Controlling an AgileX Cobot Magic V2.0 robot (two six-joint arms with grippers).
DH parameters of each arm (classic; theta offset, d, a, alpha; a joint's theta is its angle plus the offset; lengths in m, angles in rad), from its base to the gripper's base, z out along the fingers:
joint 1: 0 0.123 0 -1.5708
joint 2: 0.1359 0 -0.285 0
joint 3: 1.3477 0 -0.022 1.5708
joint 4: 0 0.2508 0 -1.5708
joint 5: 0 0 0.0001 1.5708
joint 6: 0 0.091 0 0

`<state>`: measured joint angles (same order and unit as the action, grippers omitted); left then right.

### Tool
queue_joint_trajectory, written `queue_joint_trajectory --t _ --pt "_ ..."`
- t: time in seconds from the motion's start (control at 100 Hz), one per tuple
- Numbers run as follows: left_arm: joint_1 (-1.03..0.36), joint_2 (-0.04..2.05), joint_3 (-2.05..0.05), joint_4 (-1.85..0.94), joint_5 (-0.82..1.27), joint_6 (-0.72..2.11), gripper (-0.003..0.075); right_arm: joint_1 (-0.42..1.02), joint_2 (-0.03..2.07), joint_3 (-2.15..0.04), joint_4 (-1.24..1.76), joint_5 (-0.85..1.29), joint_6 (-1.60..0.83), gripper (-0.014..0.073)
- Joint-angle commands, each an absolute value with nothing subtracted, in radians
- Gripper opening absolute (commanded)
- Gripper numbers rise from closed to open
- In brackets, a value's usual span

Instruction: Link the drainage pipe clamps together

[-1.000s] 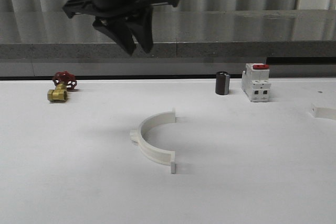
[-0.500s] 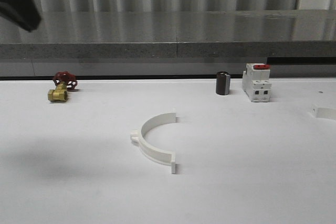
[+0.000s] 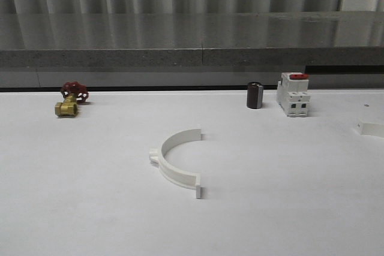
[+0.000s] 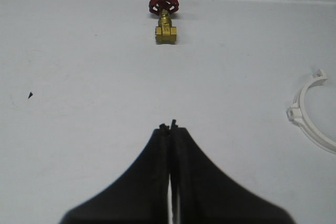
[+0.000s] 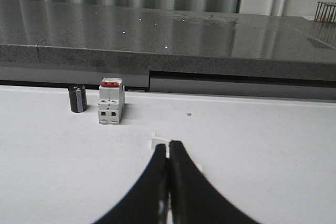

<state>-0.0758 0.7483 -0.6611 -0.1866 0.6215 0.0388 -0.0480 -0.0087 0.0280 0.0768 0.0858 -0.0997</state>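
One white half-ring drainage pipe clamp (image 3: 173, 161) lies flat on the white table near the middle, its open side toward the right; it also sits at the frame edge in the left wrist view (image 4: 308, 123). My left gripper (image 4: 169, 126) is shut with nothing in it, above bare table well to the left of that clamp. My right gripper (image 5: 168, 145) is shut and empty too. A white plastic part (image 5: 158, 141) peeks out just beyond its fingertips, mostly hidden by them; it looks like the second clamp, cut off at the front view's right edge (image 3: 372, 128).
A brass valve with a red handwheel (image 3: 71, 99) sits at the back left. A small dark cylinder (image 3: 254, 95) and a white breaker with a red switch (image 3: 292, 94) stand at the back right. A grey stone ledge (image 3: 192, 57) runs behind the table.
The dark left gripper that hung high over the middle of the front view swung off to the left and has left that view. The clamp on the table has not moved.
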Motion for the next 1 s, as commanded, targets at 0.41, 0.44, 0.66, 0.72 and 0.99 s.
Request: queue_joint_trajectory --t 0.41,0.44,0.66,0.72,0.99 --pt "-0.059 0.146 -0.519 -0.205 0.691 0.008 -0.002 -0.051 -0.031 0.012 0.078 -0.021 -0.101 -0.0068" --pt "-0.059 0.124 -0.517 -0.205 0.695 0.008 -0.002 -0.051 -0.031 0.012 0.078 -0.021 -0.101 -0.0068" --pt "-0.059 0.048 -0.512 -0.198 0.705 0.008 -0.002 -0.051 -0.031 0.01 0.078 -0.058 -0.101 -0.0068" --pt "-0.059 0.048 -0.512 -0.198 0.708 0.008 -0.002 -0.051 -0.031 -0.005 0.078 -0.053 -0.101 -0.0068" --pt "-0.059 0.048 -0.512 -0.198 0.708 0.008 -0.002 -0.051 0.081 -0.205 0.08 0.306 -0.101 -0.0068"
